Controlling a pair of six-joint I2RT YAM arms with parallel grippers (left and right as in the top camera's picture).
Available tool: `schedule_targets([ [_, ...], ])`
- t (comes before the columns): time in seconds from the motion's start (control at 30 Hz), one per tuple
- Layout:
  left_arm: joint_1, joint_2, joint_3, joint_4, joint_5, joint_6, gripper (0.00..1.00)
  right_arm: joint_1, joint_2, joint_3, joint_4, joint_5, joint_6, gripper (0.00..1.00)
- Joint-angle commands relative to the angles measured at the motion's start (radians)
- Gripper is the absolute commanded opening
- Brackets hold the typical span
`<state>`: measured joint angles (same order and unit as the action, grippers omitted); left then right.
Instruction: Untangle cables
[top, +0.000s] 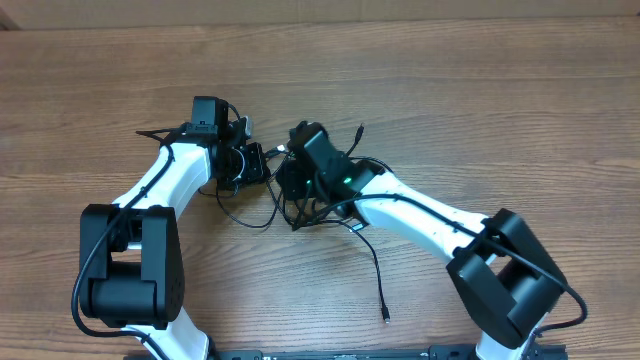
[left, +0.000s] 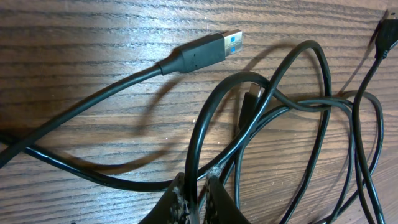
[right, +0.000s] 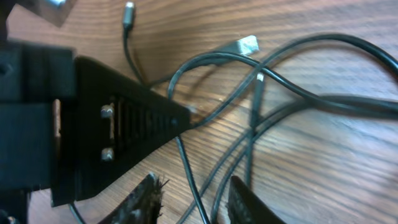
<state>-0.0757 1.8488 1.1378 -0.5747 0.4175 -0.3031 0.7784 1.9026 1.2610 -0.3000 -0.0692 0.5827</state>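
The desk is seen from above as a broad wooden surface, with its far edge running along the top of the view. Wide stretches of wood lie beyond the arms and to either side, while the near edge is taken up by the two arm bases. The cables are bunched at the middle of the desk, between and under the two grippers, which are brought close together there. One loose cord is trailed out of the bunch toward the near edge, well apart from both grippers.

The left gripper is closed almost fully. One thin black strand of the cables is pinched between its fingertips and rises from them in a loop. Beyond it, a plug with a silvery, blue-lined tip is laid flat on the wood, apart from the fingers. Further loops are crossed over one another to the right of it.

The right gripper is held open with its two fingers well apart, and nothing is gripped by it. Several strands lying on the desk run across the gap between the fingers. Just ahead, the black finger of the left gripper is seen with its tip on a strand. The silvery plug is seen beyond, within the tangle, and a small plug lies farther off, near the top edge of that view.
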Motion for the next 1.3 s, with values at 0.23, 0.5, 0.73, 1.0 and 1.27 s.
schedule_targets([
  [0.23,0.01,-0.026,0.011,0.003,-0.006,0.008,0.12,-0.015,0.14,-0.005,0.127,0.166,-0.014,0.37],
  [0.5,0.01,-0.026,0.011,0.003,-0.006,0.008,0.12,-0.013,0.181,-0.005,0.196,0.158,-0.067,0.28],
  [0.73,0.01,-0.026,0.011,0.003,-0.006,0.008,0.13,-0.013,0.183,-0.005,0.225,0.159,-0.068,0.28],
  [1.0,0.01,-0.026,0.011,0.003,-0.006,0.008,0.13,-0.013,0.226,-0.005,0.256,0.174,-0.068,0.23],
  [1.27,0.01,-0.026,0.011,0.002,-0.007,0.008,0.14,-0.015,0.252,-0.004,0.28,0.172,-0.068,0.04],
])
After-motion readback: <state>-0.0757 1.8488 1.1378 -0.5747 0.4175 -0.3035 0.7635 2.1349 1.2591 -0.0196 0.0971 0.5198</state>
